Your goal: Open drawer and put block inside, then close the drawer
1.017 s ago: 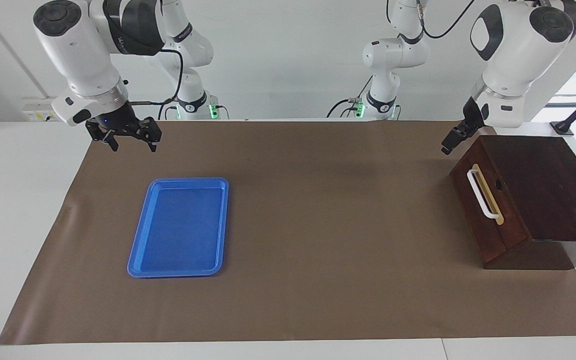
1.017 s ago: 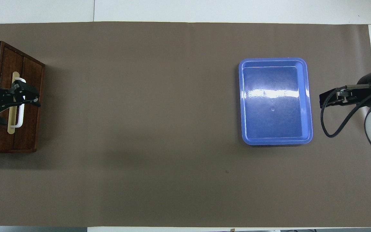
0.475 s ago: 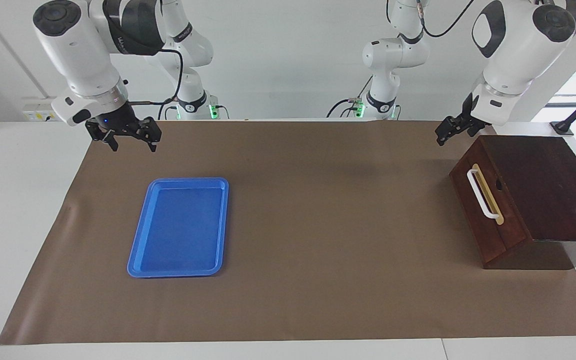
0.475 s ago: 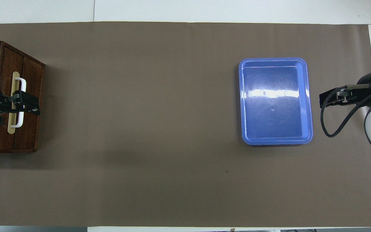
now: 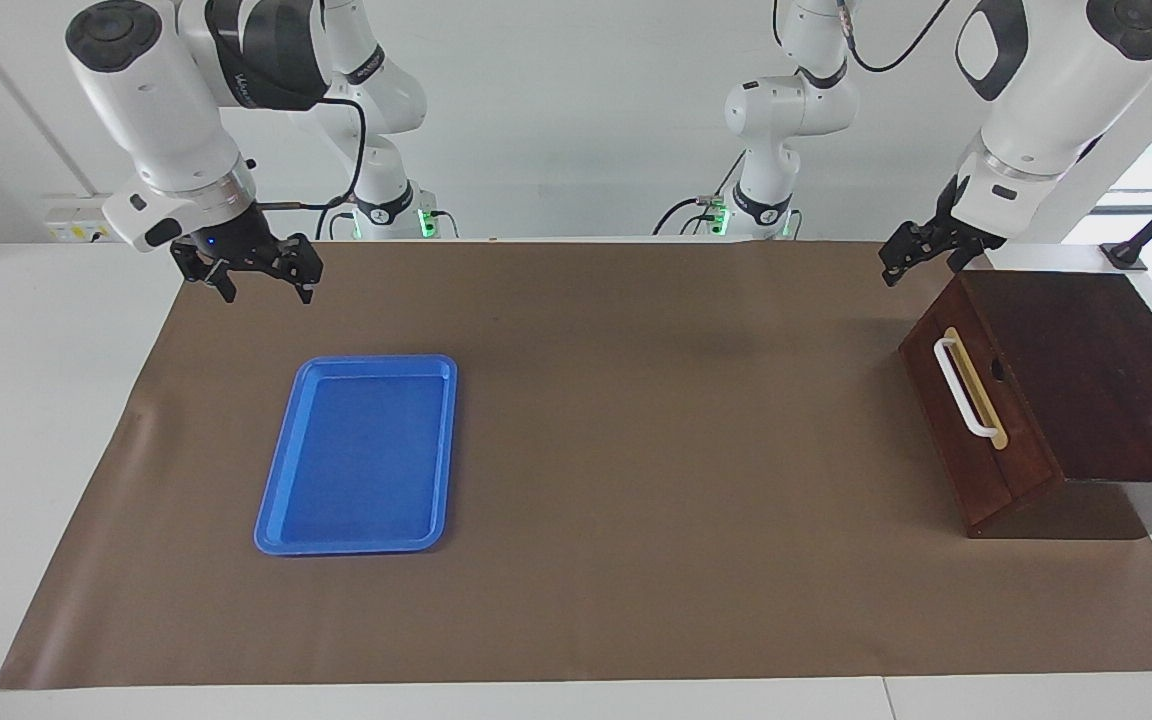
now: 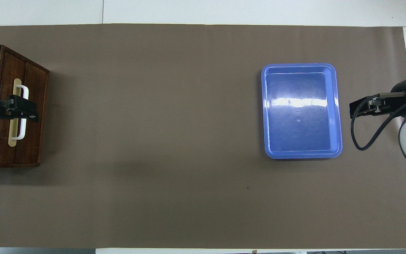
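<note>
The dark wooden drawer (image 5: 976, 430) (image 6: 34, 84) is shut in its box at the left arm's end of the table, its white bar handle (image 5: 963, 388) (image 6: 21, 133) facing the middle of the table. My left gripper (image 5: 921, 262) (image 6: 30, 112) hangs open in the air over the drawer's front and touches nothing. My right gripper (image 5: 266, 290) (image 6: 356, 108) waits open and empty above the mat beside the blue tray. The block is out of view in both views.
An empty blue plastic tray (image 5: 376, 361) (image 6: 298, 65) lies on the brown mat (image 5: 656, 450) toward the right arm's end. The drawer box's flat top (image 5: 1086, 370) reaches the table's edge.
My left gripper has risen and turned, drawing back a little from the drawer's handle. The right arm, the tray and the drawer have not moved.
</note>
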### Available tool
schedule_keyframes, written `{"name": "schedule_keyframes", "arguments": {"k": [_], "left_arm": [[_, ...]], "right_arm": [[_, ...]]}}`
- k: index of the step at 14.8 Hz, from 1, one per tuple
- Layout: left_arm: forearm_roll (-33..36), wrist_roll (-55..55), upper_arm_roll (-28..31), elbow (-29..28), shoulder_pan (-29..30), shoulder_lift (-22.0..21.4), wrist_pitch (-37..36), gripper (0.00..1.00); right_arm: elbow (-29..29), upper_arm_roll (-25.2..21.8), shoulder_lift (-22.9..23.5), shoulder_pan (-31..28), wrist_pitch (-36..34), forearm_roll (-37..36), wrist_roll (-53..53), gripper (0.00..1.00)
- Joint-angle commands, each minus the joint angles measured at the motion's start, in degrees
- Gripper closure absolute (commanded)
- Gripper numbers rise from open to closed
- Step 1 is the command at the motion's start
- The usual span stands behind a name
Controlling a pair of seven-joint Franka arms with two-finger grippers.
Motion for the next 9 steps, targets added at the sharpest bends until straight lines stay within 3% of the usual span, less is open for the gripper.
{"name": "schedule_keyframes", "arguments": {"k": [1, 9], "left_arm": [[-0.75, 1.8, 0.65, 1.13, -0.73, 0.81, 2.15, 0.0], [-0.84, 1.88, 0.57, 0.94, -0.73, 0.63, 2.42, 0.0]], "right_arm": [[-0.44, 0.18, -0.65, -0.4, -0.4, -0.29, -0.74, 0.0], [-0.44, 0.18, -0.65, -0.4, -0.4, -0.29, -0.74, 0.0]]}}
